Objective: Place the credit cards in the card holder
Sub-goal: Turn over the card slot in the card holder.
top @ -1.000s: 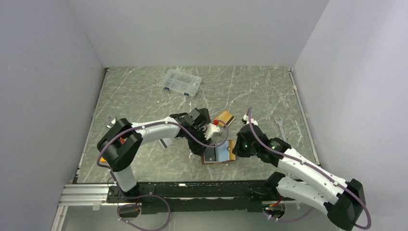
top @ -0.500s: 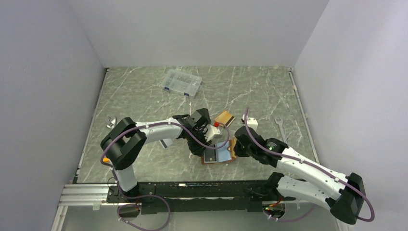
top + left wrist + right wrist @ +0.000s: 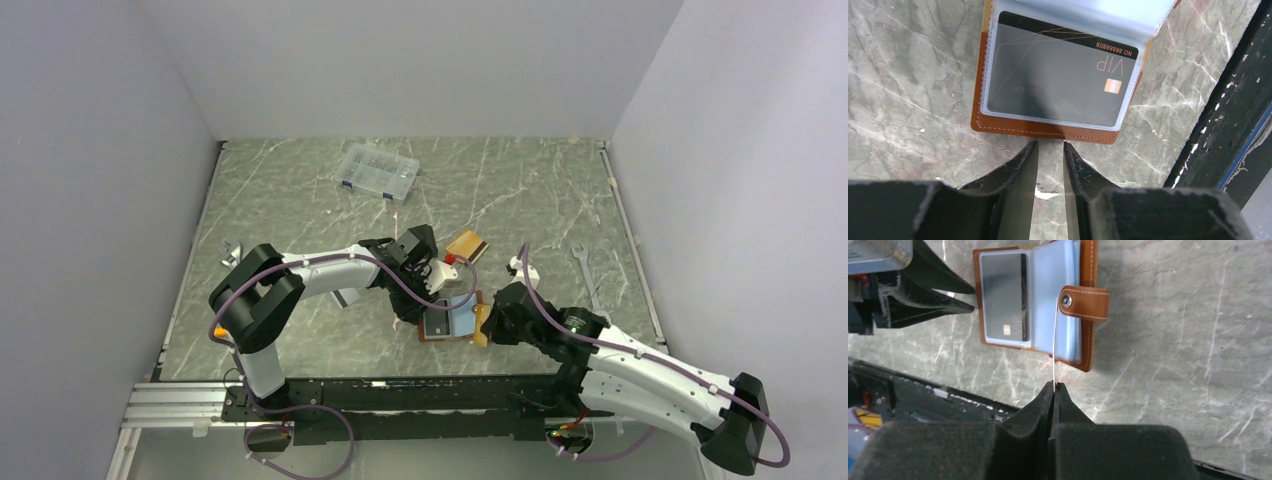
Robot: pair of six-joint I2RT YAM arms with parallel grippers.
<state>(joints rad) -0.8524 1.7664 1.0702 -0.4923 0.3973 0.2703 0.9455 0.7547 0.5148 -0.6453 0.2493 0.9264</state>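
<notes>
The brown leather card holder [image 3: 432,334] lies open near the table's front edge. A silver-grey VIP card [image 3: 1058,80] sits in its left clear sleeve, also seen in the right wrist view [image 3: 1003,295]. My right gripper [image 3: 1053,385] is shut on a thin card [image 3: 1054,340] seen edge-on, standing over the holder's right page beside the snap strap [image 3: 1085,302]. My left gripper [image 3: 1050,145] is narrowly open and empty, its tips just short of the holder's left edge [image 3: 1043,131]. An orange card [image 3: 467,245] with a dark stripe lies behind the holder.
A clear compartment box [image 3: 378,172] stands at the back. A silver wrench [image 3: 583,262] lies at the right. A grey flat rectangle [image 3: 347,297] shows under the left arm. The black rail [image 3: 400,385] runs along the near edge, close to the holder.
My right wrist has moved toward the near edge and now sits at the holder's right side. The left arm and the holder have hardly moved.
</notes>
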